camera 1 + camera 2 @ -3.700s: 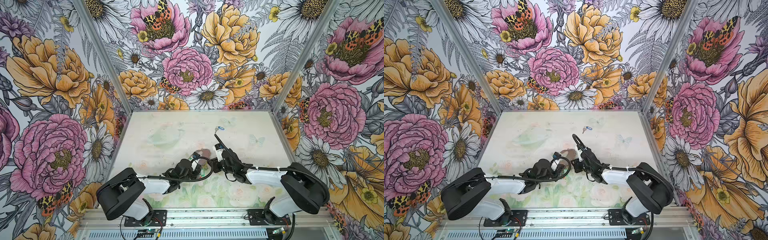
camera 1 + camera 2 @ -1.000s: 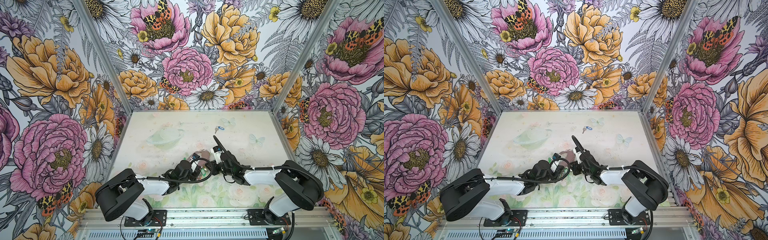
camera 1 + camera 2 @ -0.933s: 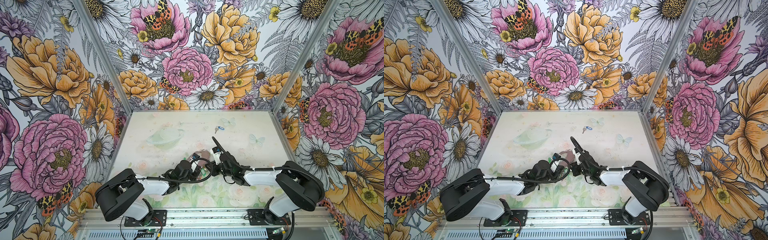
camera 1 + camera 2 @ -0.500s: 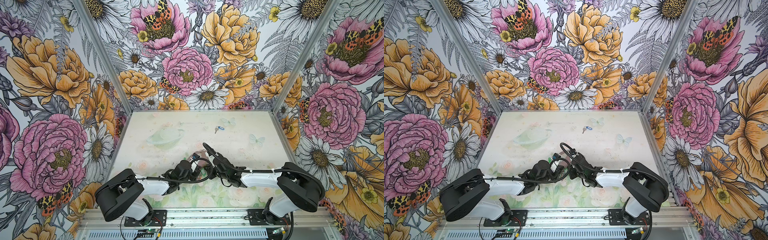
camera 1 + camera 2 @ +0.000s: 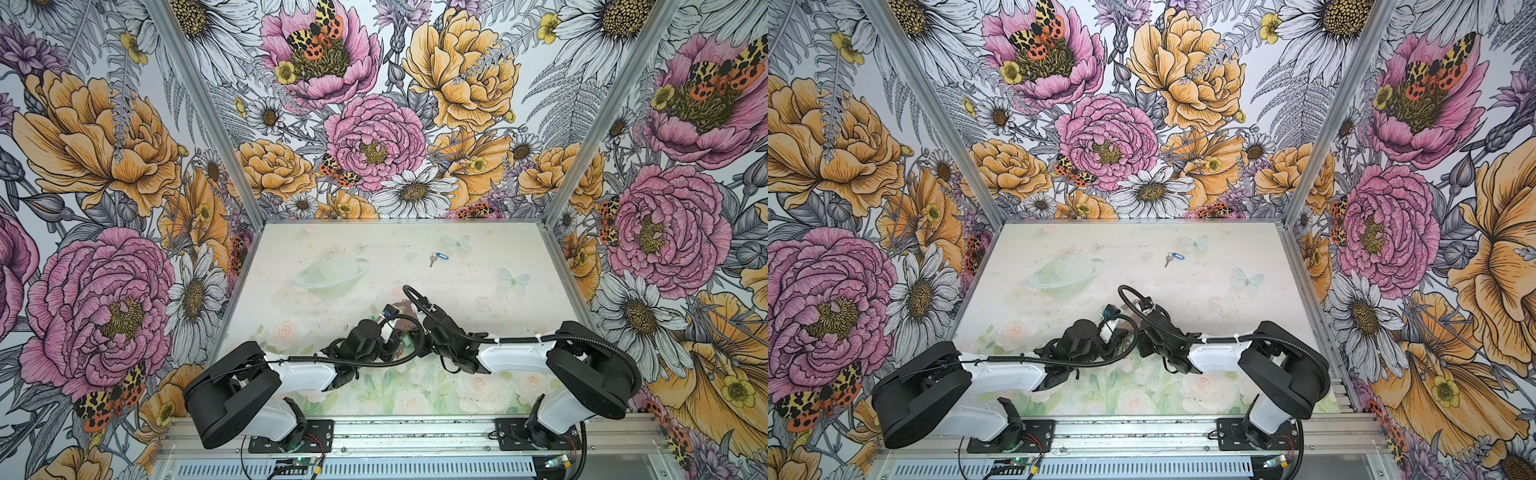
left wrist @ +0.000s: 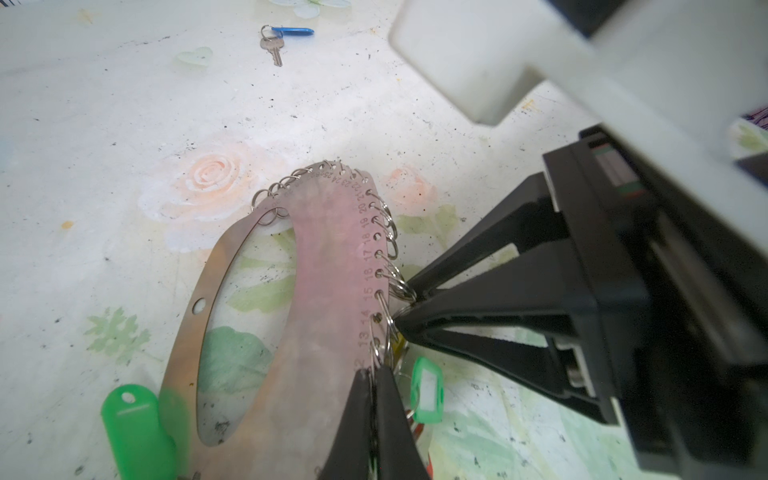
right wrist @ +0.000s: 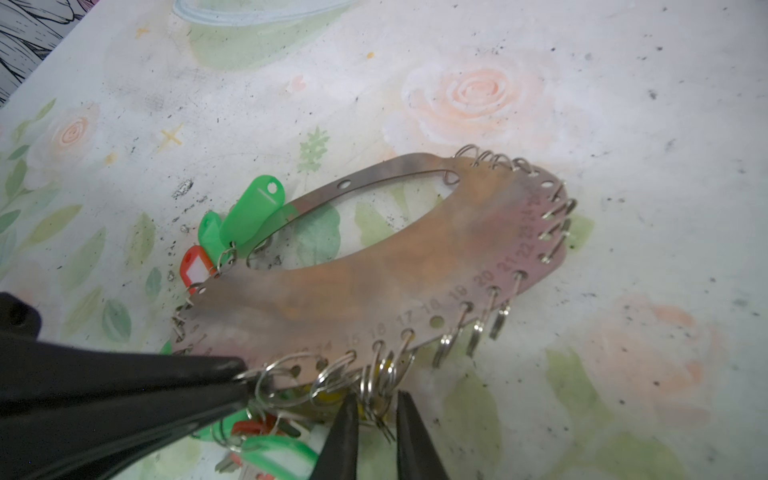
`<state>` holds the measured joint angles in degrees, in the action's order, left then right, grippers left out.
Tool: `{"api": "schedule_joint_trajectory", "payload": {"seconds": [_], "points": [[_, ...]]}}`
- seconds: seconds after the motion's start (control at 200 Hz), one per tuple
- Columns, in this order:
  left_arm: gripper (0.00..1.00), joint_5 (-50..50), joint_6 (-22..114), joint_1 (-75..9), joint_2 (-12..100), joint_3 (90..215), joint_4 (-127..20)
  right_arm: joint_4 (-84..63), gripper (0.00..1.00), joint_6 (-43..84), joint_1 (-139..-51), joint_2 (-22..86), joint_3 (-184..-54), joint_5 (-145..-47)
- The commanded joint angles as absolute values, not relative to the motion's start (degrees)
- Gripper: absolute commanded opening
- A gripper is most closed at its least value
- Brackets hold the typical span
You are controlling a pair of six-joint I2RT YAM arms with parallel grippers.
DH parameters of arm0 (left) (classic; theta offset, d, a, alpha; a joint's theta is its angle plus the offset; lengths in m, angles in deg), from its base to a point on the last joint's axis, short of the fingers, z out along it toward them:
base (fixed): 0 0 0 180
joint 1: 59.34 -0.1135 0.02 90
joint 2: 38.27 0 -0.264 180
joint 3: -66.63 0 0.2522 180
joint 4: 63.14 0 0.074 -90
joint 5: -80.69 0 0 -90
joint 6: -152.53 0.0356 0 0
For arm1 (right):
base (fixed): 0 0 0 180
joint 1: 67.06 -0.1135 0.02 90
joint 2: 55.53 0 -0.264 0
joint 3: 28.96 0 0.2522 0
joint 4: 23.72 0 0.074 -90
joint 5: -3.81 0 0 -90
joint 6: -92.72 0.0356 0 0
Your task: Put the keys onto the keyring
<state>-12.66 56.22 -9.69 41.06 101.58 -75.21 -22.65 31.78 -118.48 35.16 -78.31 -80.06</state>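
While the left gripper sits clamped shut on the keyring rim, the band itself lies near the front middle of the table, with a green tag at its far edge. Right gripper: jaws nearly closed around a cluster of wire rings on the same rim; real pinch or not, can't tell. Keys with blue tag lie loose on the table, well apart, further back and right

In a top view the keyring lies mostly hidden — the keys too small for detail.
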Motion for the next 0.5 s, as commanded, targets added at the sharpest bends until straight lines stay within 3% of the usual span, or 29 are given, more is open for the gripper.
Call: {"api": "schedule_joint_trajectory", "payload": {"seconds": [0.0,0.215,0.495], "points": [[0.00,-11.59,55.16,-9.44,39.60,100.96,-77.67,-24.64,0.18,32.17,-118.73,34.48,-79.16,-76.98],[0.00,-11.68,55.06,-9.43,39.74,100.96,-77.69,-24.60,0.10,31.99,-118.63,32.98,-78.33,-75.43],[0.00,-11.38,55.15,-9.42,39.87,101.24,-77.74,-25.29,0.14,31.03,-118.49,33.56,-78.51,-77.26]]}}
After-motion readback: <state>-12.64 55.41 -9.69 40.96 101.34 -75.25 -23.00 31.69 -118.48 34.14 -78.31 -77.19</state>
